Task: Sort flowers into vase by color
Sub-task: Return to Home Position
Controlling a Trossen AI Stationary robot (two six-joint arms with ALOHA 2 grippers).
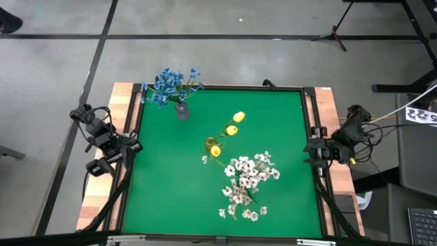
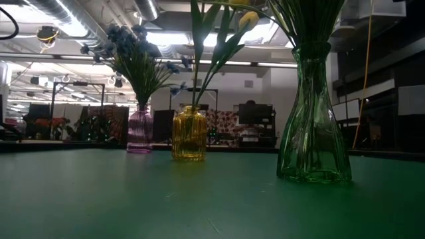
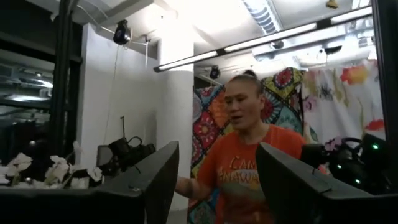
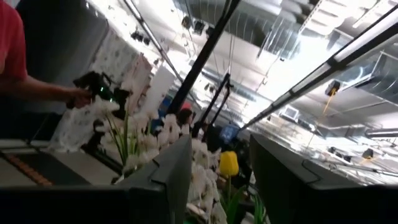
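- The left pincer (image 1: 134, 145) hangs over the left edge of the desk (image 1: 164, 198). Its fingers are partly open and hold nothing.
- The right pincer (image 1: 313, 151) sits over the opposite edge, facing the left one across the green mat. It is released and empty too.
- A broad stretch of bare mat lies in front of the left pincer, reaching to the middle of the desk.
- The white flowers (image 1: 247, 181) stand in a green vase (image 2: 312, 126). They are nearer the right pincer than the left, ahead of it and toward the desk's near edge. Their wide spray is the closest thing to that pincer.
- The yellow flowers (image 1: 233, 126) stand in a yellow vase (image 2: 189, 134) about midway between the two pincers, just beside the white spray.
- The blue flowers (image 1: 176, 85) stand in a purple vase (image 2: 139, 130) by the far edge, on the left pincer's side of the desk and well apart from both pincers. In the high view their blossoms overlap the black frame (image 1: 287, 88).
- Beyond the desk, a person (image 3: 244, 171) in an orange shirt shows between the left pincer's fingers.
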